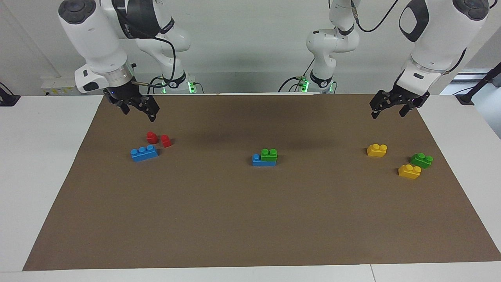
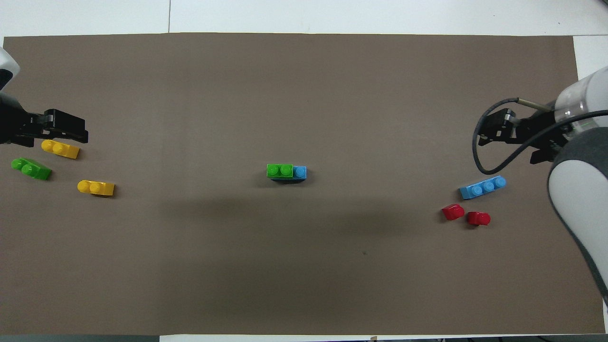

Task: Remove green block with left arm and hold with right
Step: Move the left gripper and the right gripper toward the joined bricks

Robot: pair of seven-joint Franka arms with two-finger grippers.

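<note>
- Facing view: I see the green block [image 1: 269, 154] at mid-mat, pressed onto one end of a blue brick [image 1: 263, 160], with a single blue stud left bare beside it.
- My left gripper [image 1: 388, 108] hangs over the mat's corner at its own end, jaws spread, holding nothing. It is well apart from the stack.
- My right gripper [image 1: 137, 109] is up over the mat above two red pieces [image 1: 158, 139], jaws spread and empty. A loose blue brick [image 1: 144, 152] lies just beside the reds.
- A second green block [image 1: 421, 160] sits with two yellow bricks [image 1: 377, 150] toward the left arm's end. My worry: the left arm takes that loose one, since it lies closer, and the stacked one never comes off.
- Overhead view: the green block [image 2: 280, 170] covers most of the blue brick [image 2: 299, 172], so the right jaws have only that one bare stud end to pinch. If they clamp too near the green, I judge the two grippers will crowd each other.
- The left gripper [image 2: 59, 132] shows above a yellow brick [image 2: 60, 148] here, the right gripper [image 2: 494, 134] at the other end.
- If the blue base is not held firmly, I expect a pull on the green to lift the whole stack off the counter [image 2: 332, 14] instead of splitting it.
</note>
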